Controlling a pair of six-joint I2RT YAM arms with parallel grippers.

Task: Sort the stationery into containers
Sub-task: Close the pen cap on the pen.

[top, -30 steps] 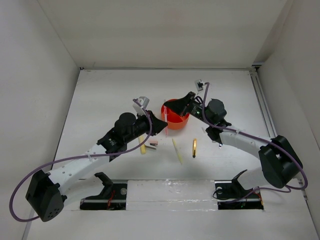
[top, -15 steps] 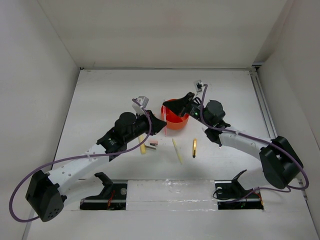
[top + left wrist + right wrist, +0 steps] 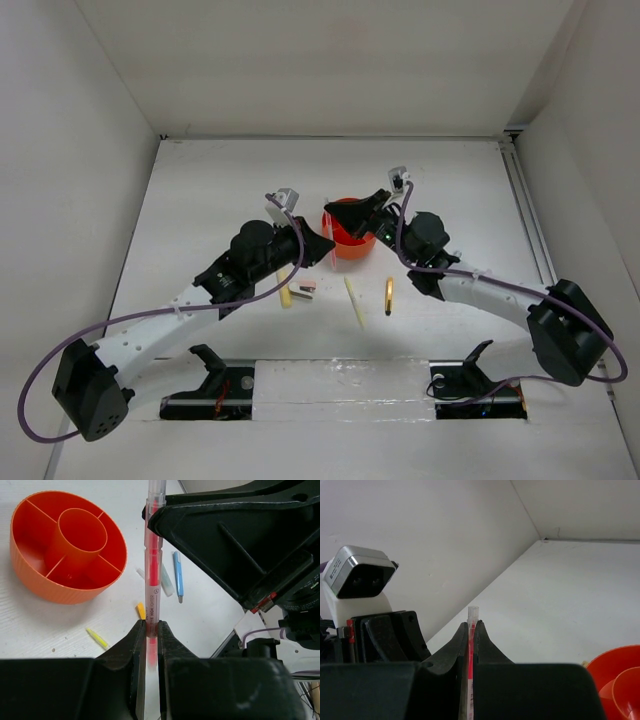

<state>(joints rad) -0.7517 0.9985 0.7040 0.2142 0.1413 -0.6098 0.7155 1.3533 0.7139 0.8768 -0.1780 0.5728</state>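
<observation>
The pink pen (image 3: 154,570) stands upright in the air, held at both ends. My left gripper (image 3: 149,627) is shut on its lower part. My right gripper (image 3: 472,625) is shut on its upper part, with the clear cap (image 3: 473,612) sticking out above the fingers. In the top view both grippers meet at the pen (image 3: 328,228), just left of the round orange organiser (image 3: 352,240). The organiser (image 3: 70,550) shows its central cup and divided compartments, with nothing visible in them.
On the table in front of the organiser lie a pale yellow marker (image 3: 285,291), the pink-white stapler (image 3: 306,287), the yellow pencil (image 3: 355,302) and the gold pen (image 3: 388,296). A blue pen (image 3: 177,575) and a pale green marker (image 3: 166,582) lie under the right arm.
My right gripper has turned a little at the pen that my left gripper holds, and still grips its upper part. The left arm has barely moved.
</observation>
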